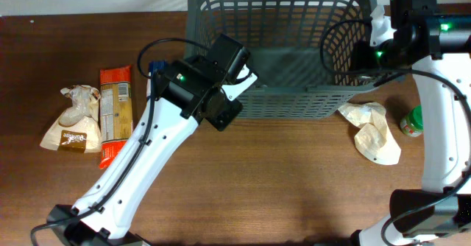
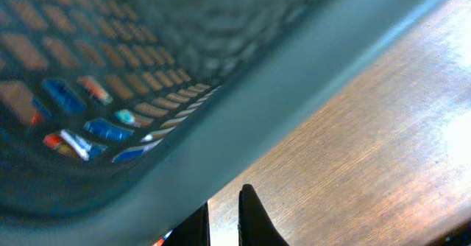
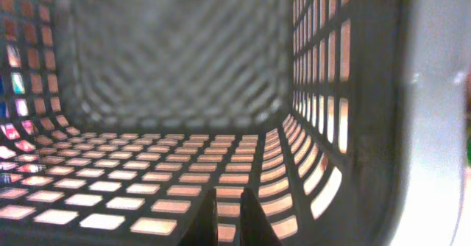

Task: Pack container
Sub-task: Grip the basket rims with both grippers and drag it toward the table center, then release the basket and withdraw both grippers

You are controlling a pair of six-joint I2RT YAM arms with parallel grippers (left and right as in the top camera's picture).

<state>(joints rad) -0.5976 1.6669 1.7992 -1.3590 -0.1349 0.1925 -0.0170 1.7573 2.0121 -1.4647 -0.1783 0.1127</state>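
Note:
The container (image 1: 294, 104) is a large dark grey lattice basket at the back middle of the table. My left gripper (image 1: 229, 112) sits just outside its front left corner. In the left wrist view the fingers (image 2: 224, 218) are shut with nothing between them, high over the wood beside the container's wall (image 2: 221, 121). My right gripper (image 1: 359, 60) reaches inside the container at its right side. In the right wrist view its fingers (image 3: 228, 216) are shut and empty above the container's slotted floor (image 3: 147, 180), which shows nothing lying on it.
On the left lie a beige bag (image 1: 73, 121), an orange snack packet (image 1: 116, 110) and a blue item (image 1: 156, 68) half under my left arm. A crumpled pale bag (image 1: 374, 132) and a green-lidded jar (image 1: 413, 122) lie to the right of the container.

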